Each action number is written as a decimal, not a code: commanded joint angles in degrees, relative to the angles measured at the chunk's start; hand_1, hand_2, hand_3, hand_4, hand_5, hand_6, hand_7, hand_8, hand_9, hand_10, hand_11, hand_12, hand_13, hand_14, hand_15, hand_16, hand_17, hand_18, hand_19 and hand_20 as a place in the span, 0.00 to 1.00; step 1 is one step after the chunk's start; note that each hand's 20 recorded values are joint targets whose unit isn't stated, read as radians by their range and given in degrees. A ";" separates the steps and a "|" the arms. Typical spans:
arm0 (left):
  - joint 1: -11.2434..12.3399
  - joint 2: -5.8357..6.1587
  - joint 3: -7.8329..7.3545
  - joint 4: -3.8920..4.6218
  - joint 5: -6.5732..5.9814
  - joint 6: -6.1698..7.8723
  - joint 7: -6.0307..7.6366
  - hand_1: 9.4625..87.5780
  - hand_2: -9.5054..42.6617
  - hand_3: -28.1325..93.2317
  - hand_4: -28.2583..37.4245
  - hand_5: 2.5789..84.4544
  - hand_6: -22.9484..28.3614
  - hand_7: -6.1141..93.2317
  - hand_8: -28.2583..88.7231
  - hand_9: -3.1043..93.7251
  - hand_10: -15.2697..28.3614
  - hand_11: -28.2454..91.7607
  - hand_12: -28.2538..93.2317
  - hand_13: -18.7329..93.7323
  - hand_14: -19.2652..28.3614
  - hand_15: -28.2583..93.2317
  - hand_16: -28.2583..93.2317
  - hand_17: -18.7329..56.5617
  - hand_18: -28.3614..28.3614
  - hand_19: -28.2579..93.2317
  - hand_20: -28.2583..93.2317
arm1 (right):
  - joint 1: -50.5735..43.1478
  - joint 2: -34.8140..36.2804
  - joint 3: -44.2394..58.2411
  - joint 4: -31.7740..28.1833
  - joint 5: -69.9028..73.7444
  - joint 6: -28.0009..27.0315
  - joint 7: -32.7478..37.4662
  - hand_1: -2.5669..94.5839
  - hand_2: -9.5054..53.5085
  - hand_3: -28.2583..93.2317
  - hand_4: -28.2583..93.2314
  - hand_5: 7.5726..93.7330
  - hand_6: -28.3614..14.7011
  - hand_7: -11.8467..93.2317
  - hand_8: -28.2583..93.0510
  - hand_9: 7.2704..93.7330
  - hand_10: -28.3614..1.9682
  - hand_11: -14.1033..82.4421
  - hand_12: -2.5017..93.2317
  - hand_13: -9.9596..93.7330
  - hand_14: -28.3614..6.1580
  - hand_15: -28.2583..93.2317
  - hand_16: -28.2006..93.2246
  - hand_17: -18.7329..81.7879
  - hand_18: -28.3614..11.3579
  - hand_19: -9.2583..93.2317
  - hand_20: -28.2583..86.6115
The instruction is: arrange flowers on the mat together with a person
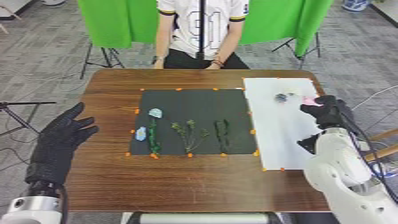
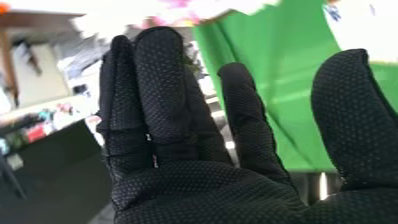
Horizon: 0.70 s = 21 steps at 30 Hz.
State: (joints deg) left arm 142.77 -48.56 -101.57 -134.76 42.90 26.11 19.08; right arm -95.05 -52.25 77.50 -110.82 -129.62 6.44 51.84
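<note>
My right hand (image 1: 330, 114) is over the right edge of the white mat (image 1: 282, 135), beside a pink flower (image 1: 310, 100). A dark bluish flower (image 1: 281, 98) and a pale one (image 1: 292, 92) lie near it. On the dark mat (image 1: 182, 102) are a light blue flower (image 1: 155, 113) atop a green stem (image 1: 153, 137), another light blue piece (image 1: 140, 133), a leafy sprig (image 1: 190, 136) and a green stem (image 1: 222, 135). My left hand (image 1: 64, 140) is open left of that mat. In the right wrist view my right hand (image 2: 209, 187) has straight fingers, with blurred pink and white petals (image 2: 169, 11) beyond them.
Orange markers (image 1: 252, 131) line the edges of both mats on the brown table (image 1: 195, 180). Green cloth (image 1: 275, 30) hangs behind the table's far edge. Thin stands are on the floor at both sides.
</note>
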 commanded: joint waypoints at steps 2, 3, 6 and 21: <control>0.75 -0.16 0.57 -0.08 -0.67 -0.29 0.46 0.17 0.27 0.89 0.00 0.37 0.59 0.22 0.14 0.35 0.79 0.52 0.31 0.36 0.94 0.75 0.13 0.13 0.90 0.68 0.36 | 8.40 2.51 -4.42 7.07 -4.86 -11.86 5.77 0.33 0.14 0.79 0.06 0.44 0.60 0.22 0.15 0.43 0.18 0.28 0.18 0.66 0.32 0.79 0.30 0.58 0.16 0.99 0.11; 0.70 -0.09 0.67 -0.06 -0.64 -0.24 0.56 0.17 0.27 0.89 0.00 0.37 0.59 0.22 0.14 0.35 0.79 0.52 0.31 0.37 0.94 0.75 0.13 0.13 0.90 0.68 0.36 | 9.16 2.60 -4.73 7.81 -4.83 -14.03 6.46 0.34 0.13 0.79 0.07 0.44 0.59 0.21 0.15 0.43 0.17 0.27 0.18 0.66 0.30 0.79 0.30 0.59 0.16 1.00 0.14; 0.71 -0.07 0.75 -0.06 -0.76 -0.13 0.80 0.17 0.27 0.89 0.00 0.37 0.59 0.22 0.14 0.35 0.79 0.52 0.31 0.37 0.94 0.75 0.13 0.13 0.90 0.68 0.36 | 11.41 2.59 -5.32 9.53 -1.15 -16.84 8.92 0.36 0.11 0.78 0.07 0.44 0.57 0.20 0.16 0.44 0.11 0.26 0.17 0.67 0.25 0.78 0.30 0.60 0.16 1.00 0.17; 0.95 0.27 0.93 0.13 -1.41 -0.52 1.51 0.17 0.27 0.89 0.00 0.37 0.59 0.22 0.14 0.35 0.79 0.52 0.31 0.36 0.94 0.75 0.13 0.13 0.90 0.68 0.36 | 14.25 2.73 -9.46 16.15 1.04 -19.91 6.97 0.52 0.01 0.80 0.05 0.60 0.60 0.24 0.15 0.67 0.24 0.33 0.18 0.77 0.41 0.74 0.31 0.69 0.27 1.00 0.22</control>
State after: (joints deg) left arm 142.84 -48.56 -101.06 -134.76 42.20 25.98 20.20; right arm -80.41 -49.89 69.88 -96.52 -125.92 -14.36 60.44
